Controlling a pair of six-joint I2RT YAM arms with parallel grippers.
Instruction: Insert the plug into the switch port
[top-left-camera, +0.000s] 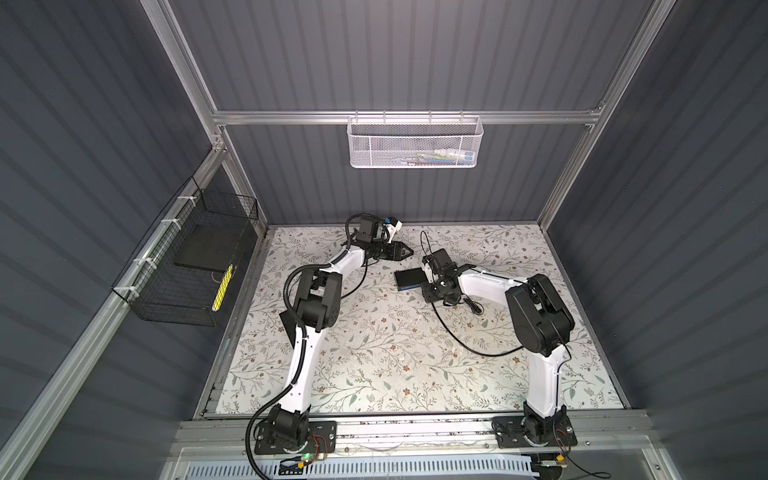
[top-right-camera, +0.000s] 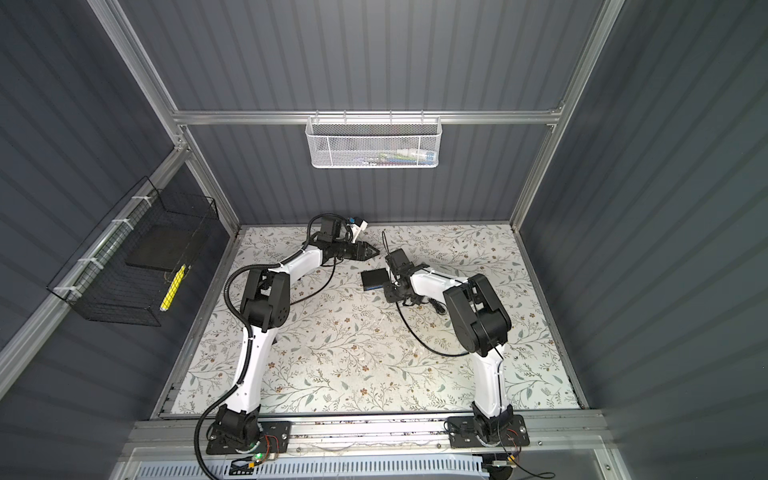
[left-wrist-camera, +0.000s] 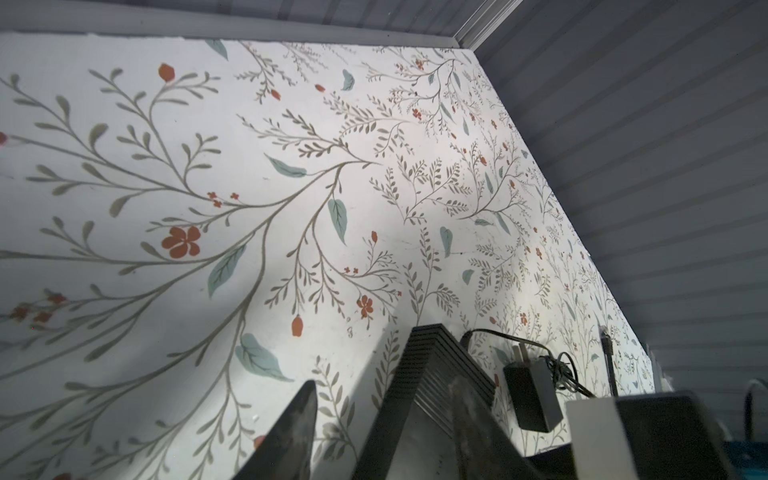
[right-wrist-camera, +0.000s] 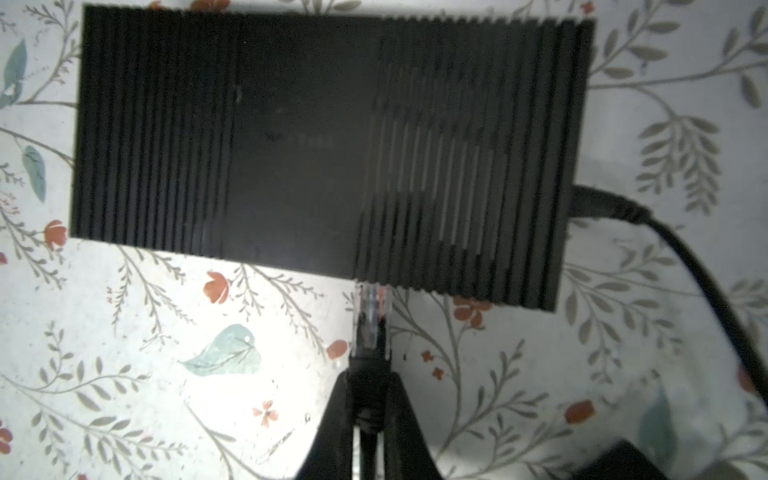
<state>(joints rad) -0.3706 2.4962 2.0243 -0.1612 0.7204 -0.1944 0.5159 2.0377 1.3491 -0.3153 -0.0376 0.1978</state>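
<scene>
Black and spread, the jaws of the left gripper (top-left-camera: 406, 250) hold nothing. They hang near the back wall, apart from the switch box (top-left-camera: 409, 277). The box lies flat at mid-counter (top-left-camera: 374, 357), its blue long face (top-left-camera: 405, 287) toward the front. Just right of it, the right gripper (right-wrist-camera: 370, 376) has its jaws pinching the plug (right-wrist-camera: 371, 309). The clear tip meets a long edge of the box. The switch port is hidden, but the plug is not yet seated. A power cable (right-wrist-camera: 615, 210) enters a short side. Open counter lies in front and to the right.
</scene>
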